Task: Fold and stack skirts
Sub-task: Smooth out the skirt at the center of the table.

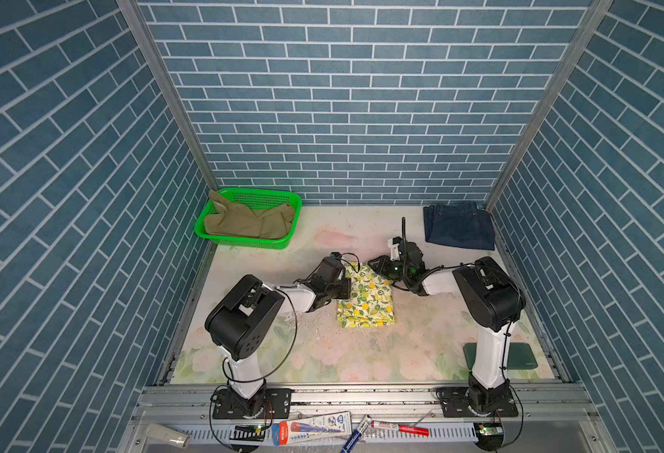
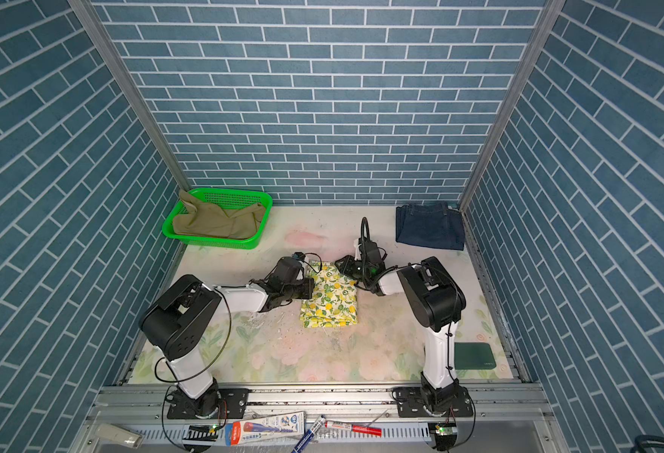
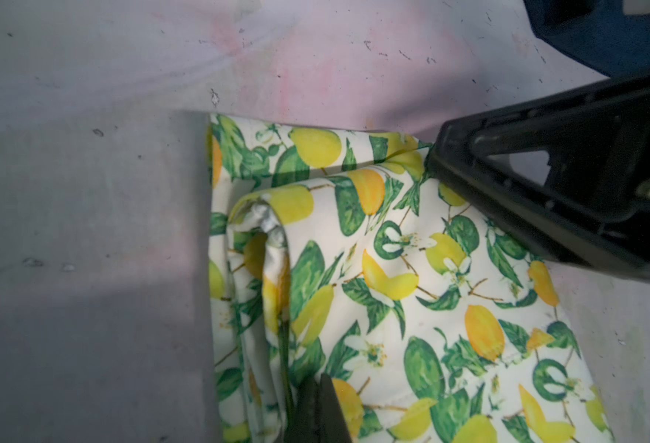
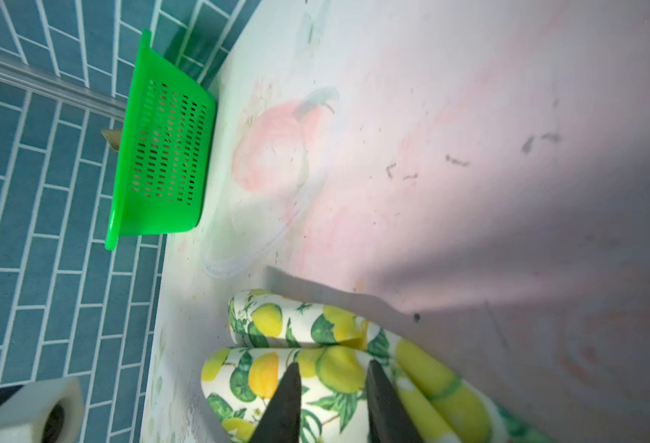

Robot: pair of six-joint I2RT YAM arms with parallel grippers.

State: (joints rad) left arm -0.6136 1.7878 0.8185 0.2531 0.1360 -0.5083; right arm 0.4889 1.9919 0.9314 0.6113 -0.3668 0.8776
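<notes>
The folded cream lemon-and-leaf-print cloth skirt (image 1: pixel 365 302) lay central on the floral-print table (image 1: pixel 420 353). The left gripper (image 3: pixel 320 383) was fully closed at its edge; the right gripper (image 4: pixel 333 368) stood narrowly apart astride the fold. Uneven lifting could unroll the loose layers.

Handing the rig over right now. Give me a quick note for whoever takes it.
Left end effector: shut at the edge of the lemon skirt; grip on cloth unclear.
Right end effector: open, fingers astride a fold of the same skirt.
Denim skirt: folded, far right corner. Khaki skirt: crumpled in the basket.
Done: denim and lemon skirt folded.
Left: probably stack lemon skirt on denim, then fold and stack khaki.
</notes>
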